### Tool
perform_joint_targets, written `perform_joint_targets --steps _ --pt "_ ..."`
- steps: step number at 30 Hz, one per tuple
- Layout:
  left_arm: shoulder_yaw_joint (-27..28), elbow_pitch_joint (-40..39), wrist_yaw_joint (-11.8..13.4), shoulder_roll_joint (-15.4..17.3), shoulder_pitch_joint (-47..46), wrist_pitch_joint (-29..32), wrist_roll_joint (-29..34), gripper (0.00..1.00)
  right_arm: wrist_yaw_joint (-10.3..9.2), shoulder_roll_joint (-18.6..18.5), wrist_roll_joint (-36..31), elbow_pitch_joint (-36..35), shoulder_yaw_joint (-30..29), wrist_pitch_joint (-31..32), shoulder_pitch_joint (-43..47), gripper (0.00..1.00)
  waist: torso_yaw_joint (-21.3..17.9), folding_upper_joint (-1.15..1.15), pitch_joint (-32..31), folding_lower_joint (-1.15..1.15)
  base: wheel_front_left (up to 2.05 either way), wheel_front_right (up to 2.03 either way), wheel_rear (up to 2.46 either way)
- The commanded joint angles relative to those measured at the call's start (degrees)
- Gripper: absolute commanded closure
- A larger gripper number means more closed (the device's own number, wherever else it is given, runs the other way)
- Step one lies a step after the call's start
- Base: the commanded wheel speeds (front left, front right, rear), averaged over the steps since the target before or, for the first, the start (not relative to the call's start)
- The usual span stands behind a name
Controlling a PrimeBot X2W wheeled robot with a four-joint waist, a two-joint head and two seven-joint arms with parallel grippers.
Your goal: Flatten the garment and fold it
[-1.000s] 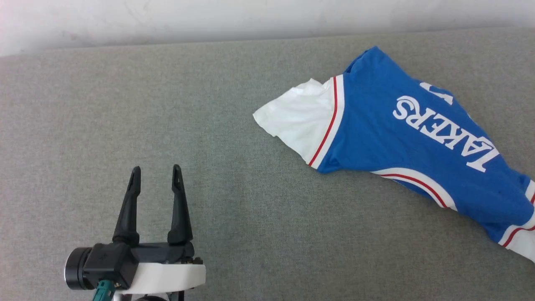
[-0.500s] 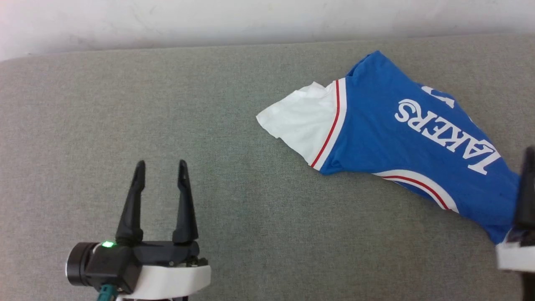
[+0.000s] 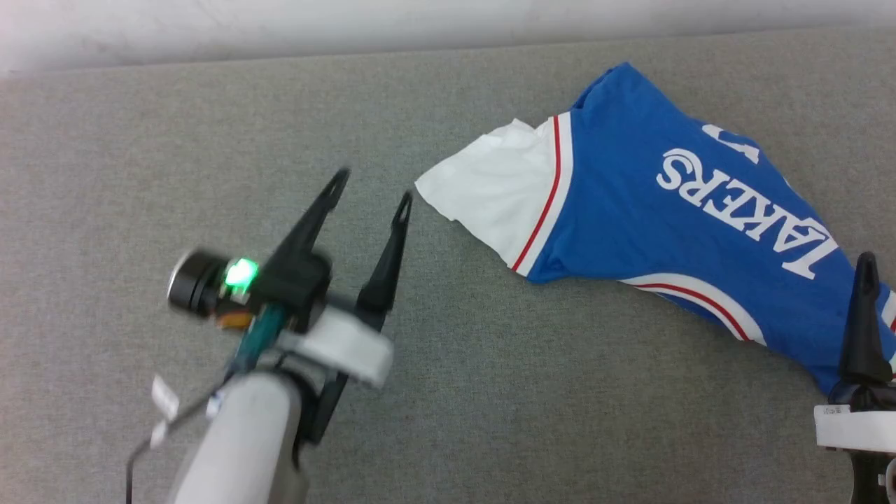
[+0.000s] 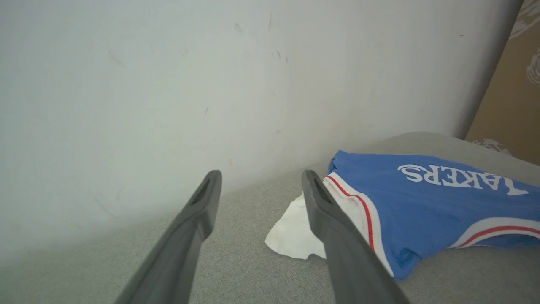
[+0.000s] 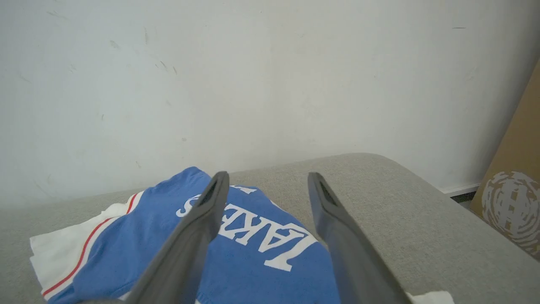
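Note:
The royal-blue garment point(image 3: 665, 231) lies crumpled at the right of the grey cushion, its white "LAKERS" lettering upside down in the head view. One white sleeve point(image 3: 490, 196) with red-and-white trim sticks out to the left. My left gripper point(image 3: 372, 187) is open and empty, tilted right, its tips just left of that sleeve and apart from it. The left wrist view has the sleeve point(image 4: 291, 236) beside the right finger. My right gripper point(image 5: 268, 175) is open and empty over the garment point(image 5: 253, 249); one of its fingers point(image 3: 862, 329) rises at the garment's lower right end.
The grey fabric cushion point(image 3: 210, 140) stretches wide to the left and front of the garment. A white wall point(image 3: 420, 21) runs along its far edge. A brown cardboard box point(image 5: 514, 190) stands past the cushion's rounded right end point(image 5: 422, 181).
My left gripper has swung up and to the right, tilting, and now sits close to the white sleeve. My right gripper has risen into the head view at the lower right.

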Motion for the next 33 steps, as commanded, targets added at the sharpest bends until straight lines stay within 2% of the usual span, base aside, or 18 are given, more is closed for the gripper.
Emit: perform_joint_targets --steps 1,6,10,14,26,30,33 --pt "-0.7 1.7 -0.9 0.4 -3.2 2.2 0.1 0.0 -0.05 0.1 0.2 -0.1 -0.2 -0.4 -1.0 0.0 -0.4 0.0 1.1 -0.01 0.0 0.0 0.0" --pt "-3.6 9.8 -3.1 0.7 -14.3 10.3 -1.6 0.0 -0.05 0.1 0.6 0.2 0.0 -0.4 -1.8 0.0 -0.8 0.0 3.2 -0.01 0.0 0.0 0.0" --pt "-5.8 16.8 -3.6 1.0 -21.0 16.2 -2.6 0.0 -0.05 0.1 0.9 0.1 0.5 0.0 -2.3 0.0 -1.3 0.0 4.9 -0.01 0.0 0.0 0.0" --pt "-7.7 22.0 -3.8 0.8 -25.9 19.0 -3.6 0.0 -0.05 0.1 1.2 -0.6 0.9 0.3 -2.7 0.0 -1.8 0.0 7.1 -0.01 0.0 0.0 0.0" --pt "-10.1 30.8 -4.0 1.9 -32.8 28.4 -6.8 0.0 -0.05 0.1 1.7 -1.3 0.6 1.0 -4.3 0.0 -3.0 0.0 11.0 -0.01 0.0 0.0 0.0" --pt "-10.4 32.3 -4.0 2.3 -33.7 33.3 -7.7 0.0 -0.05 0.1 2.1 -0.9 0.8 1.0 -4.4 0.0 -3.1 0.0 11.5 -0.01 0.0 0.0 0.0" --pt "-10.3 32.6 -3.8 1.4 -33.5 37.7 -9.6 0.0 -0.05 0.1 2.3 -0.5 0.9 1.0 -4.4 0.0 -3.0 0.0 11.7 -0.01 0.0 0.0 0.0"
